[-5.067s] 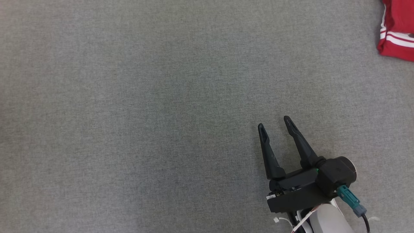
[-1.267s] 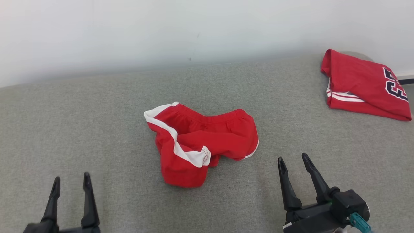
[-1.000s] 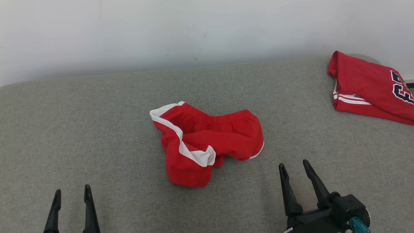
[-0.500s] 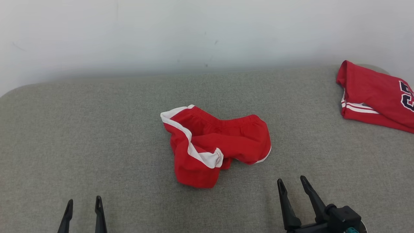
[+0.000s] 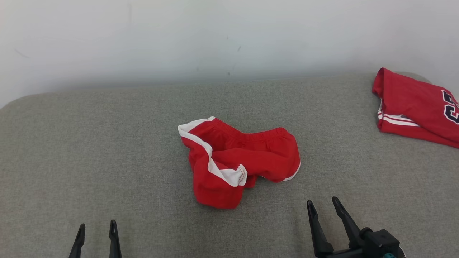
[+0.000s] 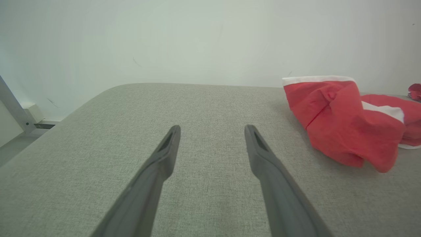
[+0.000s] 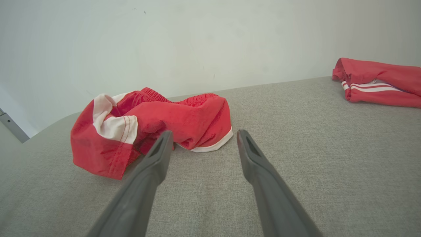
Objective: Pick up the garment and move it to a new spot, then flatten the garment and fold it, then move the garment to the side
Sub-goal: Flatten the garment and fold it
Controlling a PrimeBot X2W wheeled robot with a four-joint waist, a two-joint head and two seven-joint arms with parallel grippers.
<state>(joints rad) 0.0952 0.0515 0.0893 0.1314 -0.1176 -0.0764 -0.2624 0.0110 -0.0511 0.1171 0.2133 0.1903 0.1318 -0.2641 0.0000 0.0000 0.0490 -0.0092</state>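
- The grey worktop (image 5: pixel 107 143) holds everything. I think the first step, picking up the garment, has not started yet.
- The garment (image 5: pixel 247 157), a pair of red shorts in a crumpled heap, lies in the middle, touching neither claw.
- A folded red shirt (image 5: pixel 412 104) sits at the far right.
- The right claw (image 5: pixel 321 201) is spread wide and empty, near the shorts. Next it needs to reach forward and pinch an edge.
- The left claw (image 5: pixel 97 225) is spread and empty too, farther off.
- Since a second ago the head has tipped up a bit, so both claws sit lower in its view. The shorts keep their shape.

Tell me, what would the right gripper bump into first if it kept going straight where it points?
Probably the red shorts: the open right gripper points at their white-edged hem. It could skim the grey cushion first; depth is unclear.
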